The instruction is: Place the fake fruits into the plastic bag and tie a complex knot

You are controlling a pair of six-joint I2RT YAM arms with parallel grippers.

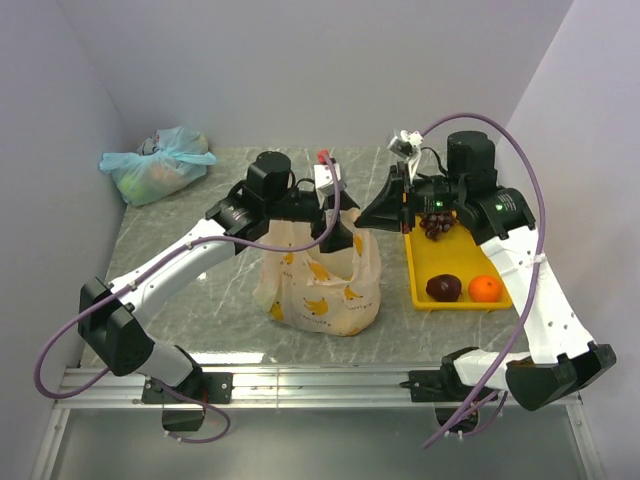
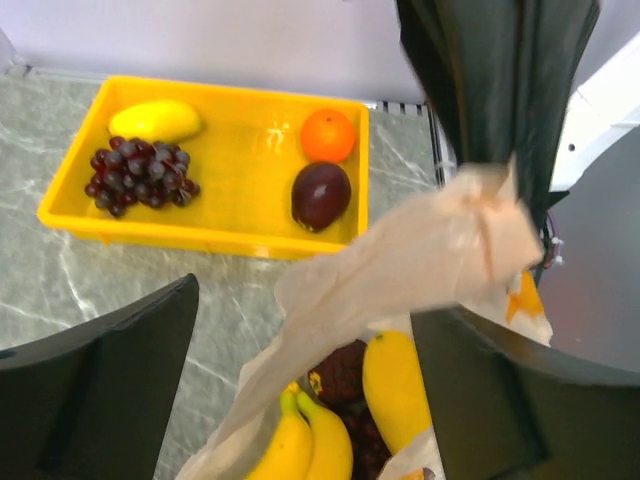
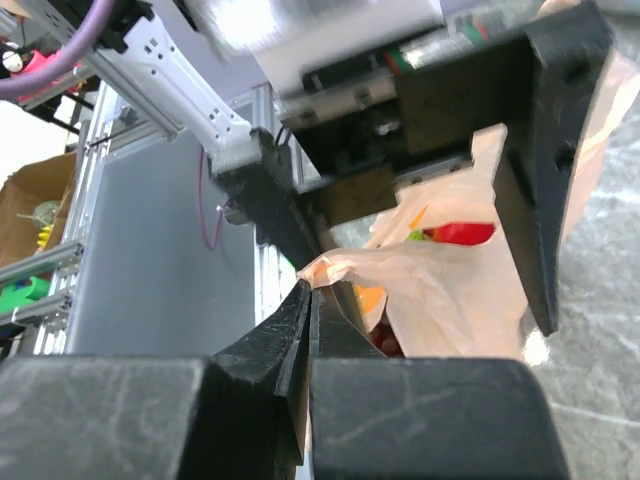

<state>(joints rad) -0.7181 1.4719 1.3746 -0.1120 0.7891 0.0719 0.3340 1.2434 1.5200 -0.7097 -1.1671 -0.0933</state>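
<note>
Over the plastic bag [image 1: 320,285], right gripper [image 3: 308,295] pinches it; left gripper [image 2: 305,305] gapes; fake fruits [image 2: 395,385] half-hidden.

The plastic bag [image 1: 320,285] is translucent peach, printed with small yellow bananas. To its right, the bright yellow tray [image 2: 200,236] carries dark purple grapes [image 2: 140,175], an orange [image 2: 328,135], a deep maroon fruit [image 2: 320,195] and a yellow fruit [image 2: 155,120]. The table [image 1: 230,325] is grey marble with pale veins, and the far-left bag [image 1: 160,163] is pale blue-green.

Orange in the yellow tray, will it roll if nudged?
Probably yes: the orange looks round and lies loose. The raised rim of the tray would likely stop it. Its glossy skin may slip in a pinch.
</note>
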